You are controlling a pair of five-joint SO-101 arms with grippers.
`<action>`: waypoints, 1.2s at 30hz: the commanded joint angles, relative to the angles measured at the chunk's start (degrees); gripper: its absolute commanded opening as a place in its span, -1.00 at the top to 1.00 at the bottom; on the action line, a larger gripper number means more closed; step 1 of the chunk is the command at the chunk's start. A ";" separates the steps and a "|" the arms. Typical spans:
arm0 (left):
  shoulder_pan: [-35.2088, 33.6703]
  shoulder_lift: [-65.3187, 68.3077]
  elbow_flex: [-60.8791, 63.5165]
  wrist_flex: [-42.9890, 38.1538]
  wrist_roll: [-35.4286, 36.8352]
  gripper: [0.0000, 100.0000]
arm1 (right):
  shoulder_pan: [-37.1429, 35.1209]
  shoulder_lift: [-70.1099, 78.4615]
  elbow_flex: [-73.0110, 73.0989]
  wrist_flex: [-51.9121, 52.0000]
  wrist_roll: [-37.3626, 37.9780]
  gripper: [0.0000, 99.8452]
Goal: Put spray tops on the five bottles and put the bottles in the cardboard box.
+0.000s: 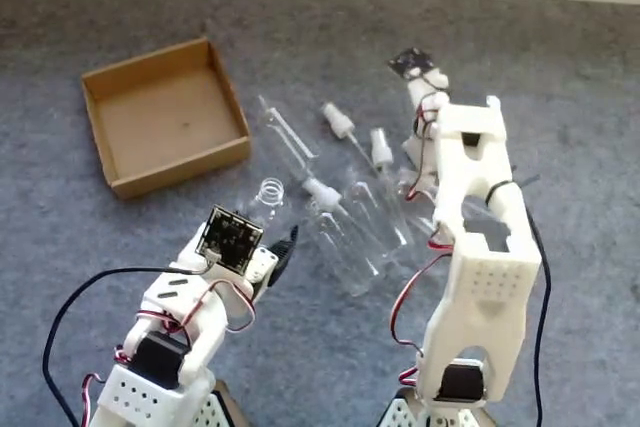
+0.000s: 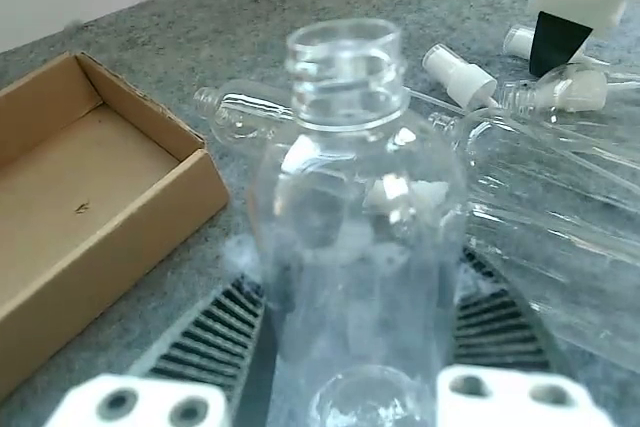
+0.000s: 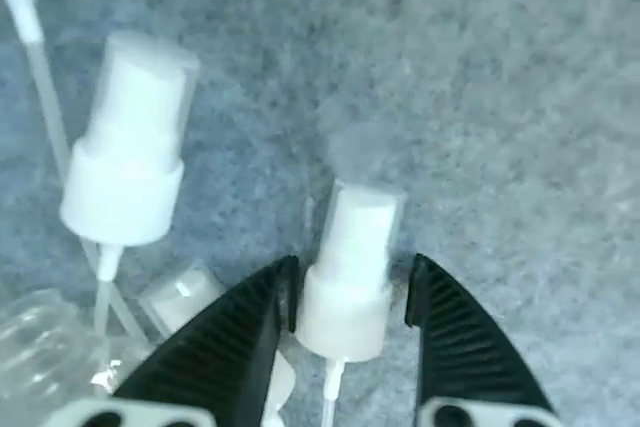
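Note:
My left gripper (image 2: pixel 360 332) is shut on a clear bottle (image 2: pixel 350 197) that stands upright with its threaded neck open and no top on it. In the high view that bottle (image 1: pixel 268 195) is just beyond the left gripper (image 1: pixel 272 239). My right gripper (image 3: pixel 350 282) is open and low over the carpet, its black fingers (image 3: pixel 240 337) close on either side of a white spray top (image 3: pixel 350 267). A second spray top (image 3: pixel 125 172) with a thin tube lies beside it. The right gripper (image 1: pixel 408 162) hangs next to the spray tops (image 1: pixel 382 147) in the middle.
The cardboard box (image 1: pixel 100 87) sits open at the far left, also seen as the box (image 2: pixel 190 172) close to the held bottle. Several clear bottles (image 1: pixel 350 237) and loose tops (image 1: pixel 338 122) lie in a cluster between the arms. Grey carpet covers the table.

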 commanded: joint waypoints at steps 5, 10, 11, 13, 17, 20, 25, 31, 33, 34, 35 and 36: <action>0.75 -1.10 1.01 0.18 0.53 0.87 | -0.75 -1.19 -2.33 1.36 1.41 0.67; 0.92 -1.10 1.01 0.18 0.53 0.87 | -0.66 -1.27 -2.59 1.63 1.49 0.87; 0.92 -1.10 1.01 0.18 0.53 0.87 | -0.57 -1.36 -2.59 1.63 1.49 0.94; 0.92 -1.10 1.01 0.18 0.53 0.87 | -0.31 -1.80 -2.77 1.63 1.14 1.00; 2.42 -1.10 1.01 0.18 0.70 0.87 | 1.63 -1.89 -9.45 4.09 0.97 0.95; 3.82 -0.84 1.01 0.44 0.79 0.87 | 3.30 -1.80 -18.68 10.42 -4.48 0.95; 4.00 -0.84 1.01 1.23 0.79 0.87 | 4.70 -1.80 -37.32 23.69 -13.89 0.95; 4.00 -0.84 1.01 1.32 0.79 0.87 | 2.42 -1.71 -59.74 37.76 -15.65 0.95; 4.00 -0.84 1.01 1.32 0.79 0.87 | 1.54 -1.71 -66.51 40.40 -15.65 0.95; 4.00 -0.84 1.01 1.32 0.79 0.87 | 1.36 -1.71 -69.58 40.40 -16.09 0.95; 4.00 -0.84 1.01 1.32 0.79 0.87 | 1.36 -1.71 -72.40 40.40 -16.97 0.95; 4.00 -0.84 1.01 1.41 0.79 0.87 | 1.45 -1.71 -74.95 40.40 -17.76 0.95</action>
